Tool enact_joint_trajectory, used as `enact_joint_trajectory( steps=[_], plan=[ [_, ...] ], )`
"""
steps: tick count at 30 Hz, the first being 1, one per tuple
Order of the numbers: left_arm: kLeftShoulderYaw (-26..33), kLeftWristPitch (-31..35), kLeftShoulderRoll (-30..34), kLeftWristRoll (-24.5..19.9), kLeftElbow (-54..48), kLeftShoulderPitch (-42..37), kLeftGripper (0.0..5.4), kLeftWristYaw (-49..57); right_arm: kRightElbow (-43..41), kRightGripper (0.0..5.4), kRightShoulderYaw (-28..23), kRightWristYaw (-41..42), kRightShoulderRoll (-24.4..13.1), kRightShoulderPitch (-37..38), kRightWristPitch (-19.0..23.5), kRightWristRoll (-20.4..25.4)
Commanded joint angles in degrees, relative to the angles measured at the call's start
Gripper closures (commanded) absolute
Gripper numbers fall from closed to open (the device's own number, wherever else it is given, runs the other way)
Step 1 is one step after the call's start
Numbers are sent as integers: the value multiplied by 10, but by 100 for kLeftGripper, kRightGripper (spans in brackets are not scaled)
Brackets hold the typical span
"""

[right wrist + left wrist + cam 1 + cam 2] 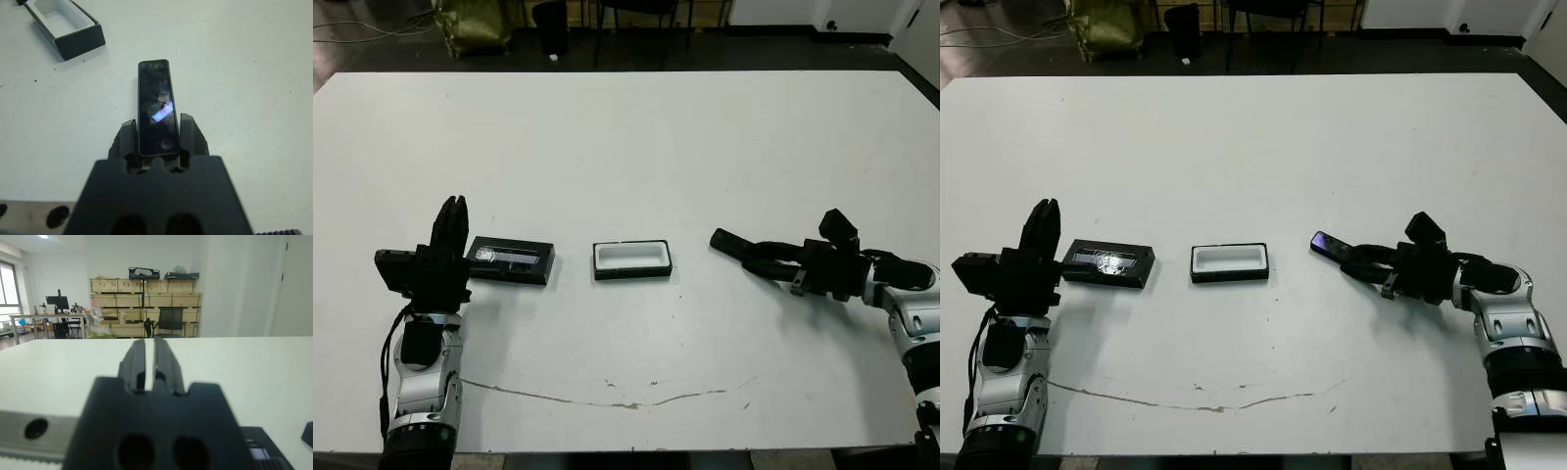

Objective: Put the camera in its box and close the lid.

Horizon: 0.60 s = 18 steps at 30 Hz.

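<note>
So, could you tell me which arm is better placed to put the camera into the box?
The right: its gripper is shut on the camera, beside the open box. The left gripper holds nothing.

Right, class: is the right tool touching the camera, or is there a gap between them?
Touching. In the right wrist view the right tool has a finger pressed against each long side of the camera, with no gap visible.

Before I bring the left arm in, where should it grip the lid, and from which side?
Grip the lid across its short width, on the two long edges near the middle, coming straight down from above. It lies flat on the table beside the left end effector, clear of the box, leaving only edges to pinch.
</note>
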Motion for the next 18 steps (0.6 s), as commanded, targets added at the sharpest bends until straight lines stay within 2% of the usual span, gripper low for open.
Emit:
enact_joint_trajectory(
  steps=[1, 11, 18],
  plan=[
    [-2, 4, 4, 10, 22, 20, 540, 3, 24, 505, 13, 9, -1, 5, -6, -17],
    [-3, 5, 1, 2, 24, 20, 540, -1, 53, 506, -8, 31, 7, -12, -52, 9],
    [-3, 9, 1, 2, 22, 21, 540, 0, 39, 507, -19, 49, 7, -34, 2, 29]
  ],
)
